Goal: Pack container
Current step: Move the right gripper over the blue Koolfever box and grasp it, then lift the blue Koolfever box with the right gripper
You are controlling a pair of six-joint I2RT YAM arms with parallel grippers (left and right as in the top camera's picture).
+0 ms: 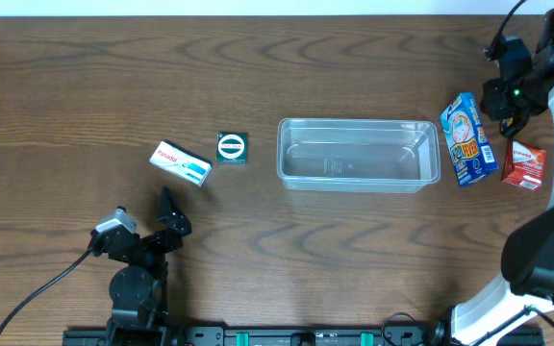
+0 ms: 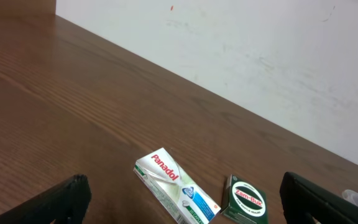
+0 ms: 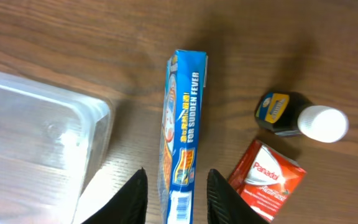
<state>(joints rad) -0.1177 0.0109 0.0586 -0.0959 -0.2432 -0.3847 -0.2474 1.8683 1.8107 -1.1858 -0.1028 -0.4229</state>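
Observation:
The container [image 1: 359,154], a clear plastic bin, sits mid-table with nothing in it; its corner [image 3: 39,134] shows in the right wrist view. Right of it lies a blue carton [image 1: 468,139] on its long edge. My right gripper [image 1: 506,106] hangs over that carton [image 3: 182,124]. Its fingers [image 3: 132,199] are still well above the carton, not around it. My left gripper [image 1: 169,213] is wide open near the front left. A white Panadol box [image 2: 176,193] and a green Zam-Buk box [image 2: 246,202] lie ahead of its fingers [image 2: 61,202].
A red Panadol box [image 3: 267,180] and a small dark bottle with a white cap [image 3: 297,115] lie right of the carton. The white Panadol box [image 1: 181,162] and Zam-Buk box [image 1: 232,147] are left of the container. A pale wall [image 2: 260,56] borders the table's far edge.

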